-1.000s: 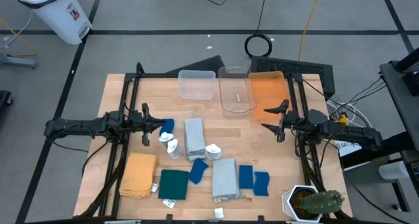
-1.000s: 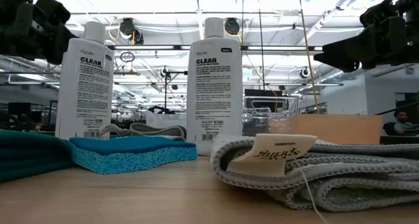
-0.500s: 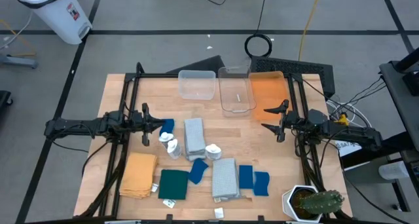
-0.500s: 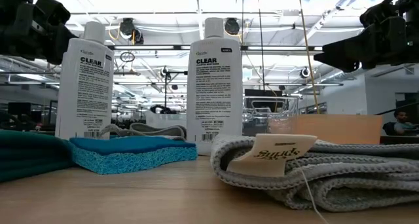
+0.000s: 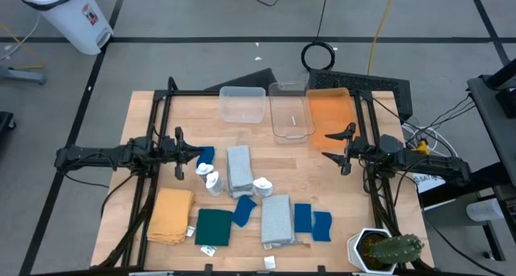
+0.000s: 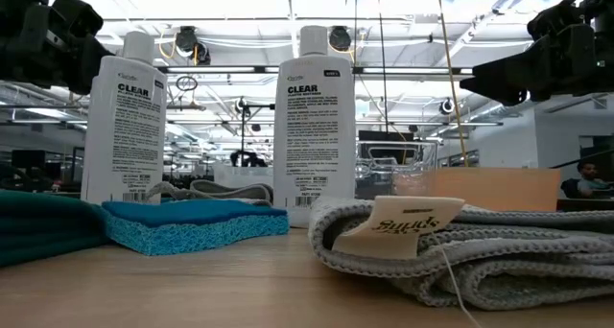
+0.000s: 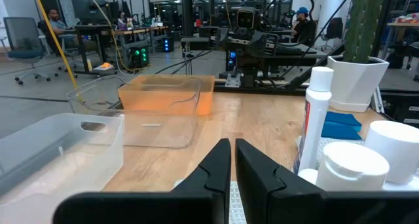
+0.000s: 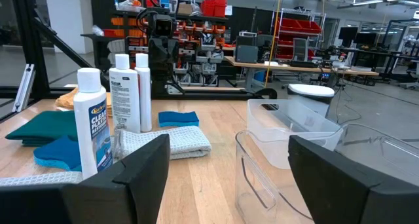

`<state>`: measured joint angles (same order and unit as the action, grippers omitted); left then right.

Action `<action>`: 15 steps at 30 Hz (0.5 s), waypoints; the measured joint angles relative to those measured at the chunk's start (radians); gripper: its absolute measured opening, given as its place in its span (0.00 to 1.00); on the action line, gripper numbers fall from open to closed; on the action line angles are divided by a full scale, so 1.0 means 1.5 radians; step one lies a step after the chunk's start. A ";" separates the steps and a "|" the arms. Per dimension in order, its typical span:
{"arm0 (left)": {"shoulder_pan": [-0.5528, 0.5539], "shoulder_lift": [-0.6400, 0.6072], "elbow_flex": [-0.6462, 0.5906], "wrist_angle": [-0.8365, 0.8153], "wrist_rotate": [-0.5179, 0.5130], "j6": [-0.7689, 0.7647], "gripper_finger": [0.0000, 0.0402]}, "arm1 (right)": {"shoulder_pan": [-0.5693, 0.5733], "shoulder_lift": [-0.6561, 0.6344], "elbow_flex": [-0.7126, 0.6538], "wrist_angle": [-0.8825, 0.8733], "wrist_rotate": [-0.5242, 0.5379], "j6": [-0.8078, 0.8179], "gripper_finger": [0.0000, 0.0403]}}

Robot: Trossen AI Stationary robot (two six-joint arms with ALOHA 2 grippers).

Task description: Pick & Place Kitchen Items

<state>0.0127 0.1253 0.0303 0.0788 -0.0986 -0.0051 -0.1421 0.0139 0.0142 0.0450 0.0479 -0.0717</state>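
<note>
Three small white bottles (image 5: 211, 179) stand at mid-table, two left of a grey folded cloth (image 5: 239, 169) and in front of a blue cloth piece (image 5: 205, 155), one right of that grey cloth. A second grey cloth (image 5: 276, 219), more blue pieces (image 5: 312, 221), a dark green cloth (image 5: 214, 226) and a mustard-yellow cloth (image 5: 171, 214) lie flat nearer the front edge. My left gripper (image 5: 198, 152) is shut and hovers at the blue piece just behind the two left bottles (image 7: 317, 119). My right gripper (image 5: 332, 144) is open and empty over the near edge of the orange tray (image 5: 330, 115).
Two clear plastic bins (image 5: 243, 105) (image 5: 292, 115) and the orange tray stand along the far edge. A potted cactus (image 5: 387, 250) stands at the near right corner. Bare wood shows between the bins and the cloths.
</note>
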 joint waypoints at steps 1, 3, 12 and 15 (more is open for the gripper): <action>0.000 0.000 0.000 0.000 0.000 0.000 0.06 | 0.000 0.000 0.000 0.004 0.001 -0.001 0.69; 0.000 0.000 0.000 0.000 0.000 0.000 0.06 | 0.000 0.000 0.000 0.017 0.003 0.000 0.69; 0.000 0.000 0.000 0.000 0.000 0.000 0.06 | 0.000 0.000 0.000 0.139 0.002 0.112 0.69; 0.000 0.000 0.000 0.000 0.000 0.000 0.06 | 0.000 0.000 0.000 0.171 0.002 0.193 0.69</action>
<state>0.0128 0.1249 0.0303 0.0784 -0.0982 -0.0051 -0.1421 0.0142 0.0139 0.3016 0.0517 0.2174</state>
